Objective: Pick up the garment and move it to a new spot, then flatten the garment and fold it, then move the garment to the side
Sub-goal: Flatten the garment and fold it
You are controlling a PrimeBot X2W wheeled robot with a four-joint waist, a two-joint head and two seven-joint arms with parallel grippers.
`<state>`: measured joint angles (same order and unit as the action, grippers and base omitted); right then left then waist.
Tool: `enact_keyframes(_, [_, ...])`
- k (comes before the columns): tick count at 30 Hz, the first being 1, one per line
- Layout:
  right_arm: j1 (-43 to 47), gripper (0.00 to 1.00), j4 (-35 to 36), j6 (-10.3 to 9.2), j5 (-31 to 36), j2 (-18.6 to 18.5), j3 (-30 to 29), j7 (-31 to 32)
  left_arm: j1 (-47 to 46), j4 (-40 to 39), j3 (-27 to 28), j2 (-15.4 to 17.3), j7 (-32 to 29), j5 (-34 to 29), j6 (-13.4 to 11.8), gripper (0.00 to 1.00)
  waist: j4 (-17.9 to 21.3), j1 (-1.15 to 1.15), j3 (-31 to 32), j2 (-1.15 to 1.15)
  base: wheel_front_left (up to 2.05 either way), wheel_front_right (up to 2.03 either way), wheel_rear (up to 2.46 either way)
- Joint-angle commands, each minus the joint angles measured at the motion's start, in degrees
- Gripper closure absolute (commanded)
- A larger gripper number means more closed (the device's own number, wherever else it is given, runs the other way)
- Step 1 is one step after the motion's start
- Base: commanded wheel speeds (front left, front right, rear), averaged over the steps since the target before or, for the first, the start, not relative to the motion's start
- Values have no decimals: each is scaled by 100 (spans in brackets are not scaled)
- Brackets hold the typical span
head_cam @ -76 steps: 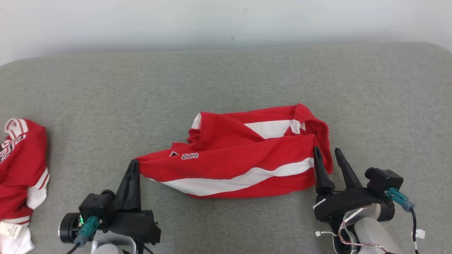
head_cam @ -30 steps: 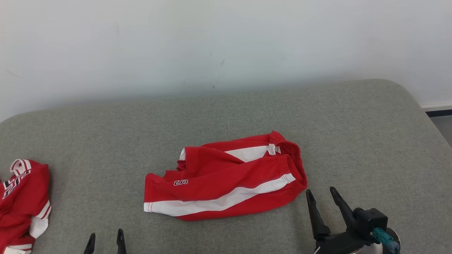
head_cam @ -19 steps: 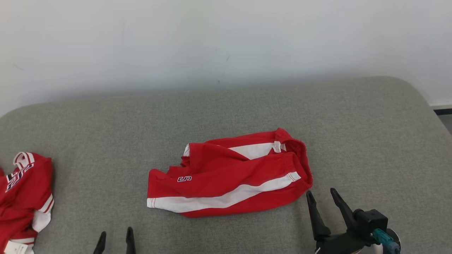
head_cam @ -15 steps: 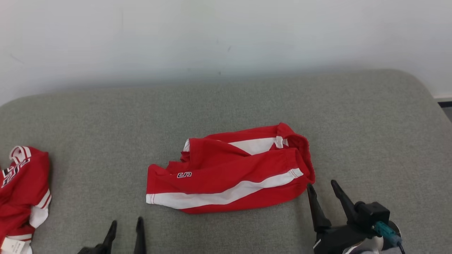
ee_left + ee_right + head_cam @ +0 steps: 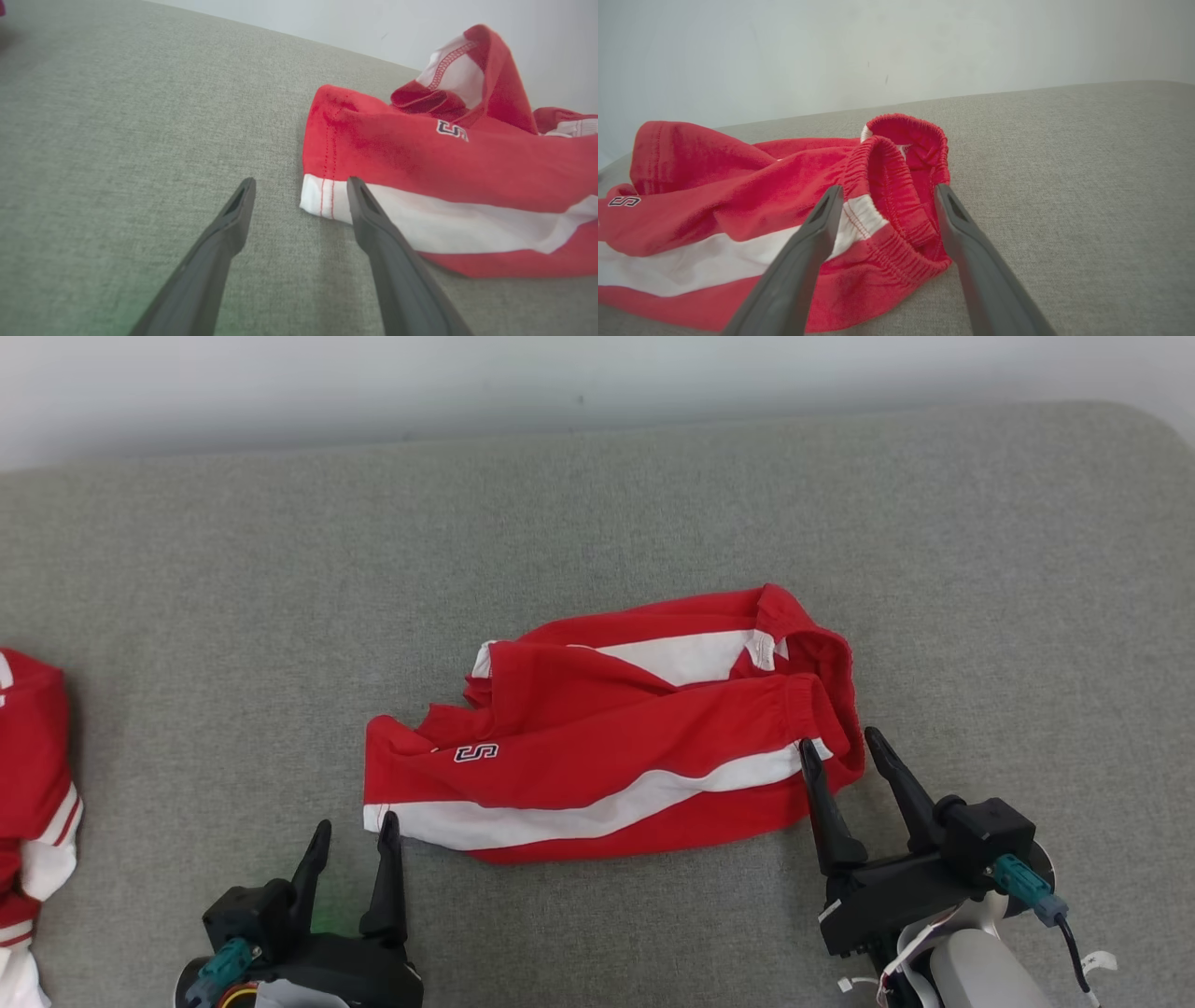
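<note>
The garment (image 5: pixel 616 737) is a pair of red shorts with white side stripes, lying crumpled on the grey cushioned surface (image 5: pixel 597 504). Its hem corner (image 5: pixel 322 196) points left and its elastic waistband (image 5: pixel 901 186) lies at the right. My left gripper (image 5: pixel 355 826) is open at the lower left, its right fingertip just at the white hem corner. My right gripper (image 5: pixel 837 745) is open, its fingers straddling the waistband end without closing on it. In the wrist views, the left gripper (image 5: pixel 301 182) sits beside the hem and the right gripper (image 5: pixel 887 189) frames the waistband.
A second red and white garment (image 5: pixel 33 775) lies bunched at the left edge of the grey surface. A white wall (image 5: pixel 467 373) runs along the far side. Bare grey surface (image 5: pixel 1027 569) stretches to the right of the shorts and behind them.
The head camera has tilted down, so the whole picture shifted. The left gripper has come down to the hem corner; the right is still around the waistband end.
</note>
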<state>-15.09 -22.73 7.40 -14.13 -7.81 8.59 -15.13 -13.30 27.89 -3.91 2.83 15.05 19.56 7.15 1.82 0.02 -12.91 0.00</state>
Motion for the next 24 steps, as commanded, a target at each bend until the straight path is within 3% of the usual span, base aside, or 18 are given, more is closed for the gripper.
enact_keyframes(1, [-54, 0, 36, 18, -46, -30, 31, -1, -113, 77, -3, 10, 20, -67, 36, 0, 42, -2, -197, 0, 0, 0, 0])
enact_keyframes(11, [-103, 0, 99, 18, -49, -54, -3, -1, -134, 139, -48, 9, 16, -88, 27, 0, 112, -2, -293, 0, 0, 0, 0])
enact_keyframes(13, [-105, 0, 104, 18, -56, -62, -12, -1, -116, 133, -89, 9, 16, -83, 28, 32, 108, -2, -304, 0, 0, 0, 0])
enact_keyframes(16, [-130, 0, 109, 18, -73, -71, -16, -1, -66, 98, -196, 10, 15, -49, 30, 100, 86, -2, -308, 0, 0, 0, 0])
enact_keyframes(24, [-175, 0, 148, 18, -85, -135, 141, -1, 48, -214, -117, 10, 19, -109, 13, 100, 13, -2, -279, 0, 0, 0, 0])
